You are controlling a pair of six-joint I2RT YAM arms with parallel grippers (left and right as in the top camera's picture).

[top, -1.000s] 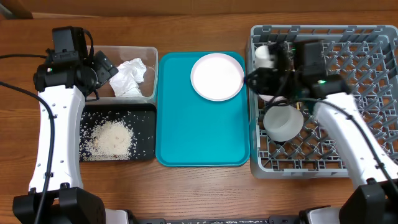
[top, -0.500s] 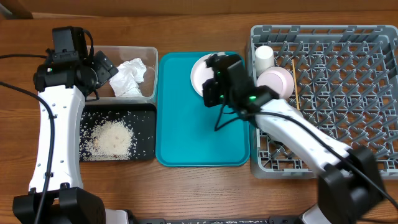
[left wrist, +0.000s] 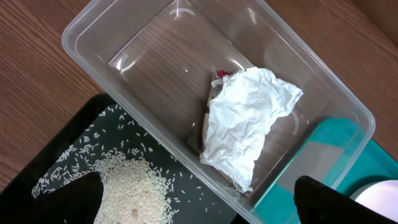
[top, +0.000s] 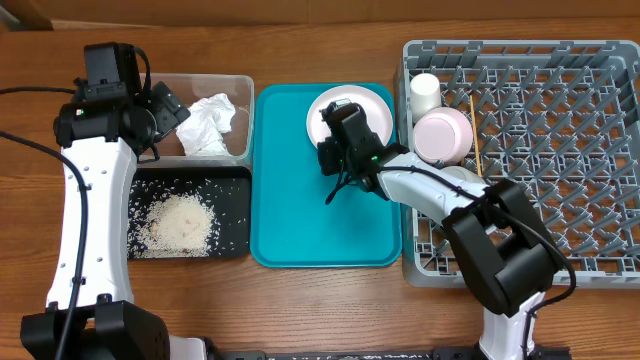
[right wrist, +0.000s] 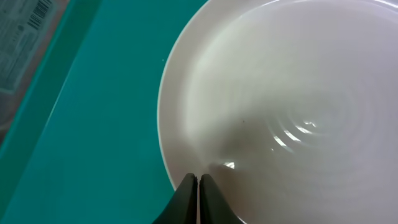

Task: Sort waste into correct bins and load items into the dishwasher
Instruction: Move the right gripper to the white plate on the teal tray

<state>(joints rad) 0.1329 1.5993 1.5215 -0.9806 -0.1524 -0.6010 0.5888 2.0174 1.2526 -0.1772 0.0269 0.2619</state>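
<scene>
The white-looking round plate point(top: 365, 108) lies at the back of the teal tray point(top: 310, 220). My right gripper point(top: 328, 150) is shut, its tips point(right wrist: 198, 179) at the plate's point(right wrist: 280, 106) near left rim, with nothing seen between them. My left gripper point(top: 172, 110) is open and empty point(left wrist: 199, 208) over the border of the clear tub point(left wrist: 155, 68) and the black tray point(left wrist: 81, 143). The tub holds the crumpled tissue point(left wrist: 245, 121), with a bit of red wrapper point(left wrist: 222, 74) beneath it. Rice point(left wrist: 134, 193) lies on the black tray. The grey rack point(top: 560, 150) holds a white cup point(top: 426, 92), a pinkish bowl point(top: 443, 135) and a chopstick point(top: 474, 130).
My right arm point(top: 440, 190) stretches from the rack's front left across to the teal tray and hides part of the rack. The tub point(top: 200, 80) and the black tray point(top: 235, 180) stand left of the teal tray. Wooden table point(top: 300, 310) surrounds everything.
My right arm has swung left from the rack to the teal tray and now has its shut tips at the plate's rim. The left arm has not moved.
</scene>
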